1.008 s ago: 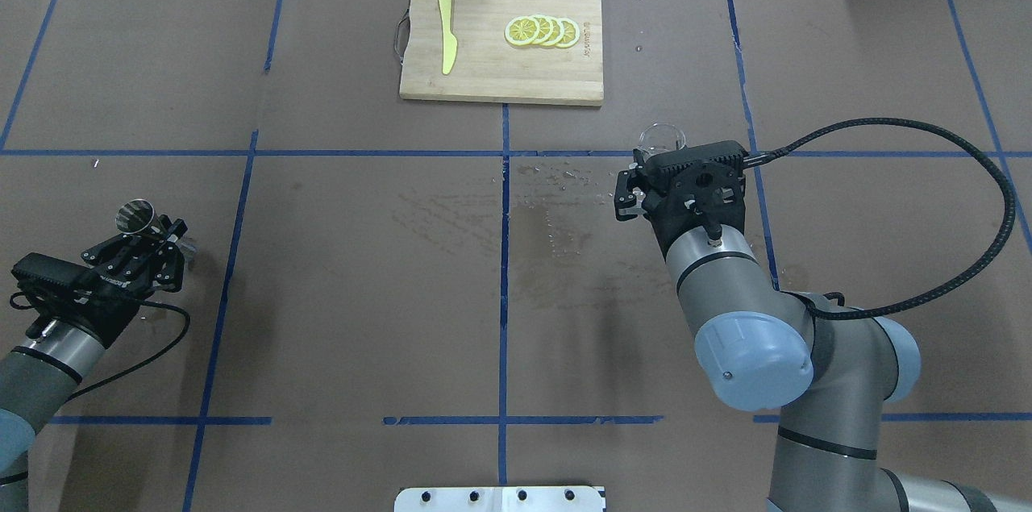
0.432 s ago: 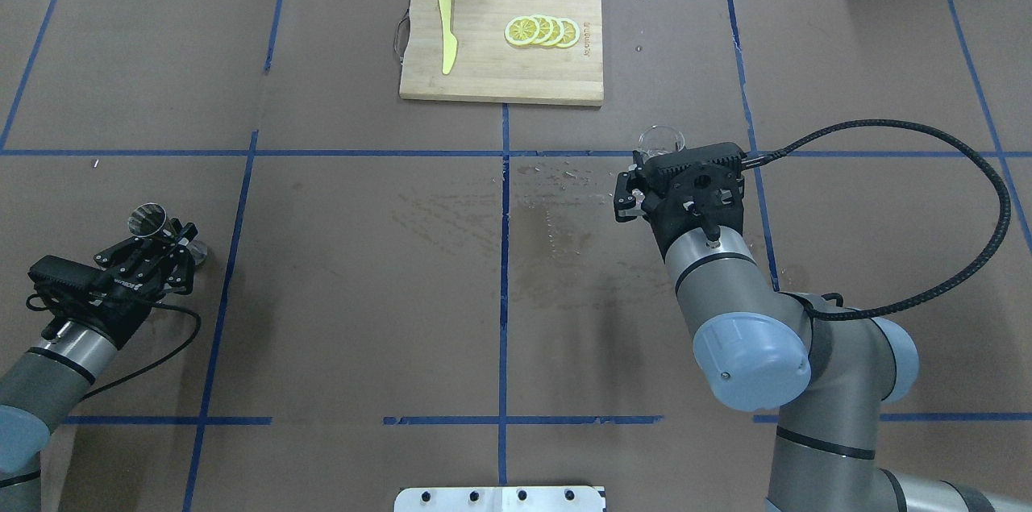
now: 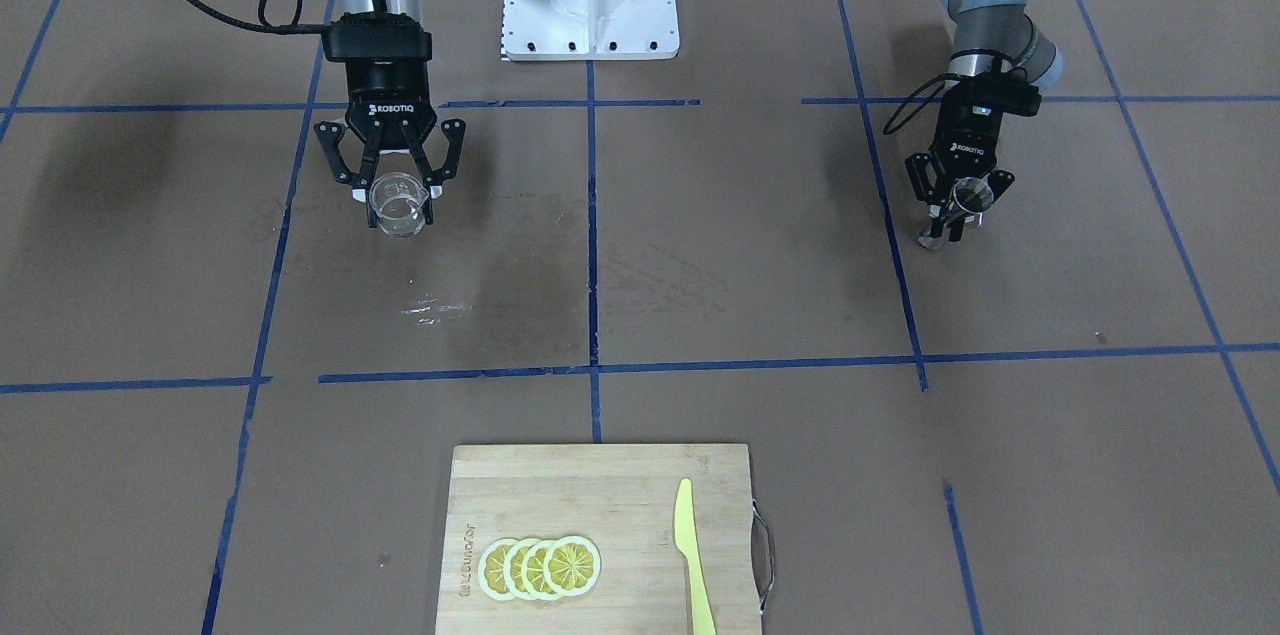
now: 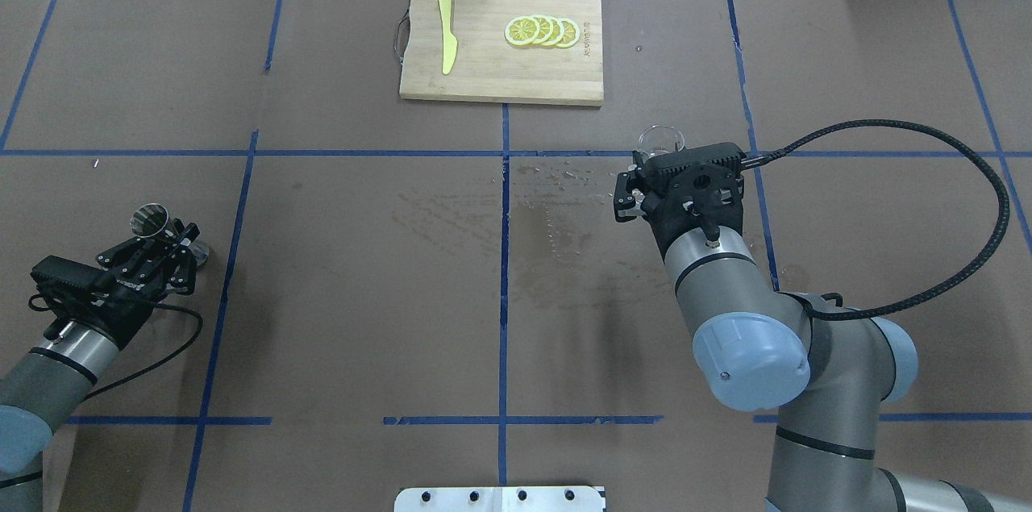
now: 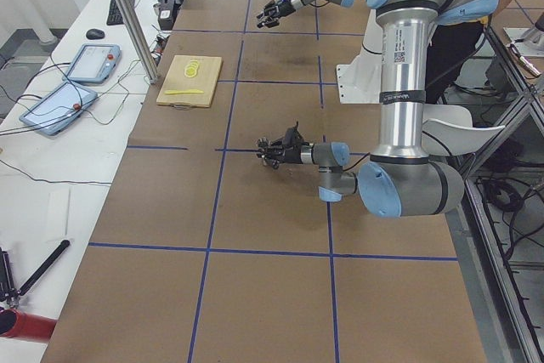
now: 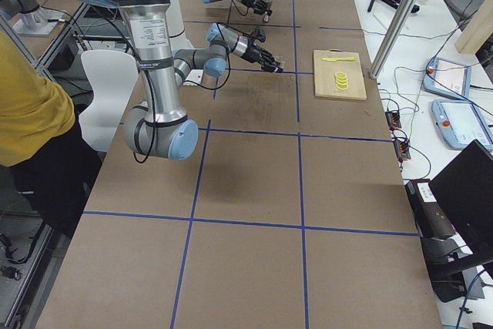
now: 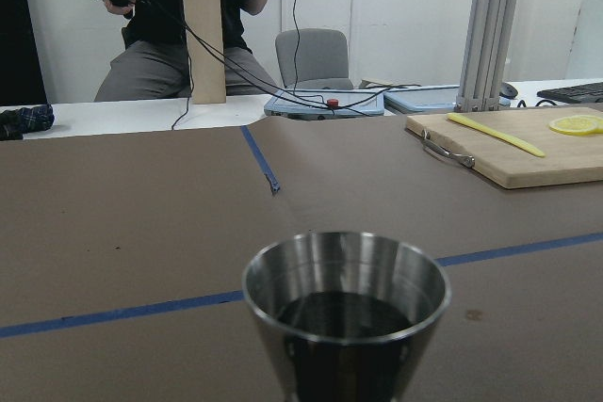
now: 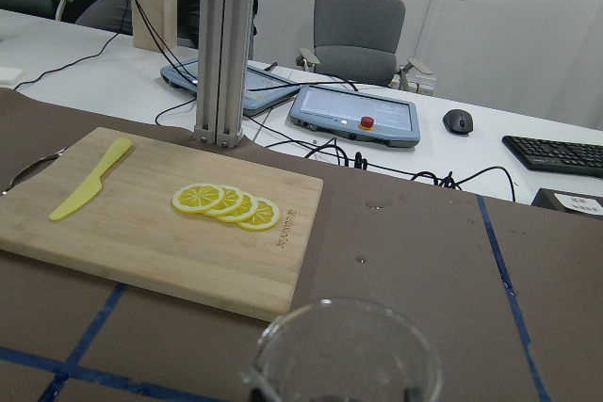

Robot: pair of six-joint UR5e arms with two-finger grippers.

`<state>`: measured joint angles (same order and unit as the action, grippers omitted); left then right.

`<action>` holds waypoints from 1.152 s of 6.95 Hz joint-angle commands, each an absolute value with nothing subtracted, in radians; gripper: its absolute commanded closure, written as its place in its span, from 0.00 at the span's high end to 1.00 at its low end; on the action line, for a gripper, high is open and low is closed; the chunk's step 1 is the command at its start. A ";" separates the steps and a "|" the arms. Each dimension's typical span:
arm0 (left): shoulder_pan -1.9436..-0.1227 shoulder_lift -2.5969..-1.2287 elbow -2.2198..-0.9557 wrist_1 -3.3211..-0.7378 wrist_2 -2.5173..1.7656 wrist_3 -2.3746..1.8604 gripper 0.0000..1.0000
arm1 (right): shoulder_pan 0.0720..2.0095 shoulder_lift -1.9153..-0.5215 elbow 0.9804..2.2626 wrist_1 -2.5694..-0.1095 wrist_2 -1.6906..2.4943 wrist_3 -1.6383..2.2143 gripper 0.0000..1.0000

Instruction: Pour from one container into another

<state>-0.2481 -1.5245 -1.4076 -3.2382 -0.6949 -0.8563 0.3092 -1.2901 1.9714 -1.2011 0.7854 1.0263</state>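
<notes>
- Glass cup (image 3: pixel 400 205), front-facing view: upright between the wide-spread fingers of the right gripper (image 3: pixel 402 187), contact impossible to tell; jigger (image 3: pixel 963 195) pinched in the narrow left gripper (image 3: pixel 957 215).
- Overhead: glass cup (image 4: pixel 661 139) just beyond the right gripper; jigger (image 4: pixel 149 216) far left, well apart.
- Left wrist: mouth of the jigger (image 7: pixel 344 317) upright, close under the lens.
- Right wrist: rim of the glass cup (image 8: pixel 344 355) at the bottom edge, cutting board (image 8: pixel 141 233) with lemon slices (image 8: pixel 226 202) beyond.

Clear cup (image 3: pixel 400 203), perhaps empty; steel jigger (image 7: pixel 345 308) apart.
</notes>
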 commanded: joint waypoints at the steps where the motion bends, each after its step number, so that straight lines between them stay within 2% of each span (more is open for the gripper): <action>1: -0.244 -1.523 -1.407 -3.238 -0.695 -0.856 0.04 | 0.310 -1.290 1.971 -1.201 0.785 1.026 0.00; 3: -0.244 -1.523 -1.407 -3.238 -0.696 -0.856 0.06 | 0.308 -1.284 1.973 -1.201 0.785 1.026 0.00; 4: -0.244 -1.523 -1.407 -3.237 -0.696 -0.854 0.11 | 0.308 -1.279 1.976 -1.201 0.785 1.026 0.00; 5: -0.244 -1.523 -1.407 -3.237 -0.698 -0.853 0.21 | 0.308 -1.279 1.974 -1.201 0.785 1.026 0.01; 6: -0.242 -1.523 -1.407 -3.228 -0.698 -0.850 0.36 | 0.308 -1.279 1.974 -1.201 0.785 1.026 0.01; 7: -0.242 -1.523 -1.408 -3.224 -0.713 -0.850 0.44 | 0.308 -1.281 1.973 -1.201 0.785 1.026 0.01; 8: -0.244 -1.523 -1.408 -3.223 -0.719 -0.848 0.45 | 0.308 -1.281 1.973 -1.201 0.785 1.026 0.01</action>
